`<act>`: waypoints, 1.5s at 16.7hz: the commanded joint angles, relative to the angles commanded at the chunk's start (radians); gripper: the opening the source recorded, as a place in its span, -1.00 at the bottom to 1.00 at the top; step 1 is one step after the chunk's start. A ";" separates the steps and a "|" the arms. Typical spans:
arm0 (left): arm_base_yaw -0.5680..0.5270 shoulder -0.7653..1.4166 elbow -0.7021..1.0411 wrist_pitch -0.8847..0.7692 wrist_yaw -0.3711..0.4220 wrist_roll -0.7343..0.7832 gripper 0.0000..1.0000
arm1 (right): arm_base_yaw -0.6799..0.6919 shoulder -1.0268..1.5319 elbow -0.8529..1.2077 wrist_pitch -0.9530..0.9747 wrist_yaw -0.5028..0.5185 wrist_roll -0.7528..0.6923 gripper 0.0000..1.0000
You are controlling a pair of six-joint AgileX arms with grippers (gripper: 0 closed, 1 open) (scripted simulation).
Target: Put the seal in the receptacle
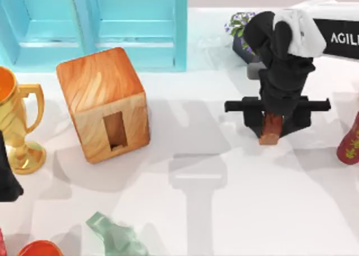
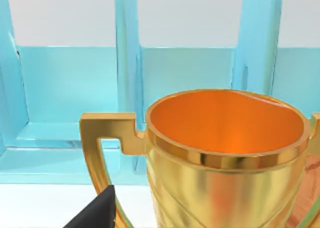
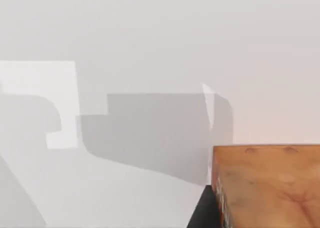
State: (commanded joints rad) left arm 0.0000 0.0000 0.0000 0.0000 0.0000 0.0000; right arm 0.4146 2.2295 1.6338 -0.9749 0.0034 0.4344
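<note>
— Where is the seal (image 1: 271, 129) right now?

— On the right half of the white surface (image 1: 235, 211), held upright between the black fingers of the right pincer (image 1: 272, 127) — clenched on it, the arm reaching in from the upper right. The right wrist view shows its reddish-brown face (image 3: 270, 188) close up.

— And the receptacle?

— The wooden box (image 1: 104, 101) with the slot in its front stands well apart to the left, before the turquoise shelf (image 1: 112, 26).

— The left arm?

— Parked at the left edge beside the gold trophy (image 1: 17, 124) (one dark finger (image 2: 97, 213) shows by the cup (image 2: 225, 158)); whether the left pincer is released or clenched, I cannot tell.
</note>
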 joint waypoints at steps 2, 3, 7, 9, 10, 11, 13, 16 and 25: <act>0.000 0.000 0.000 0.000 0.000 0.000 1.00 | 0.000 0.000 0.000 0.000 0.000 0.000 -0.81; 0.000 0.000 0.000 0.000 0.000 0.000 1.00 | 0.000 0.000 0.000 0.000 0.000 0.000 -0.96; 0.000 0.000 0.000 0.000 0.000 0.000 1.00 | 0.000 0.000 0.000 0.000 0.000 0.000 -1.00; 0.000 0.000 0.000 0.000 0.000 0.000 1.00 | 0.000 0.000 0.000 0.000 0.000 0.000 -1.00; 0.000 0.000 0.000 0.000 0.000 0.000 1.00 | 0.000 0.000 0.000 0.000 0.000 0.000 -1.00; 0.000 0.000 0.000 0.000 0.000 0.000 1.00 | 0.000 0.000 0.000 0.000 0.000 0.000 -1.00; 0.000 0.000 0.000 0.000 0.000 0.000 1.00 | -0.002 0.000 0.002 -0.002 0.001 0.001 -1.00; 0.000 0.000 0.000 0.000 0.000 0.000 1.00 | -0.002 -0.007 0.053 -0.061 0.001 0.001 -1.00; 0.000 0.000 0.000 0.000 0.000 0.000 1.00 | -0.003 -0.048 0.211 -0.263 0.000 -0.001 -1.00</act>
State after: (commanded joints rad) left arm 0.0000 0.0000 0.0000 0.0000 0.0000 0.0000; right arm 0.4117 2.1820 1.8445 -1.2378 0.0037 0.4335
